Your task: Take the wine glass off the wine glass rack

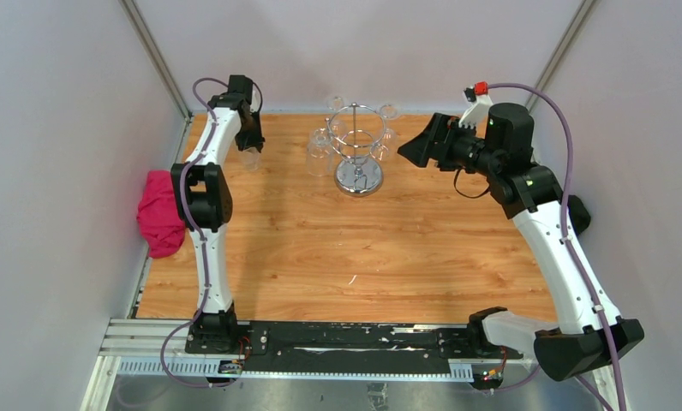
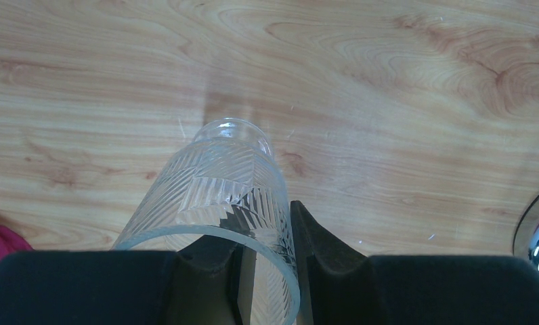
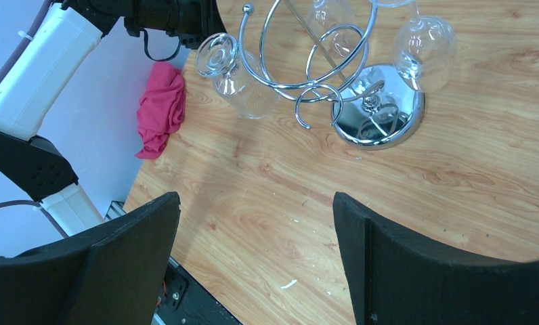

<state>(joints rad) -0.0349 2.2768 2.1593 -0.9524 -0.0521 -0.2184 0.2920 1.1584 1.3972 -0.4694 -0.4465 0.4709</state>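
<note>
The chrome wine glass rack [image 1: 357, 145] stands at the back middle of the table, with its mirrored base [image 3: 378, 120] and looped ring [image 3: 300, 54] in the right wrist view. Several clear glasses hang on it, one at the left [image 3: 238, 81] and one at the right [image 3: 426, 44]. My left gripper [image 2: 270, 230] is shut on the rim wall of a cut-pattern wine glass [image 2: 219, 183], one finger inside and one outside. It holds that wine glass [image 1: 250, 158] upright to the left of the rack, its stem hidden. My right gripper [image 1: 409, 152] hangs open just right of the rack, holding nothing.
A pink cloth [image 1: 159, 212] lies at the table's left edge, also seen past the rack [image 3: 160, 112]. White walls close in the back and sides. Small white flecks [image 3: 288, 284] lie on the wood under my right gripper [image 3: 253, 203].
</note>
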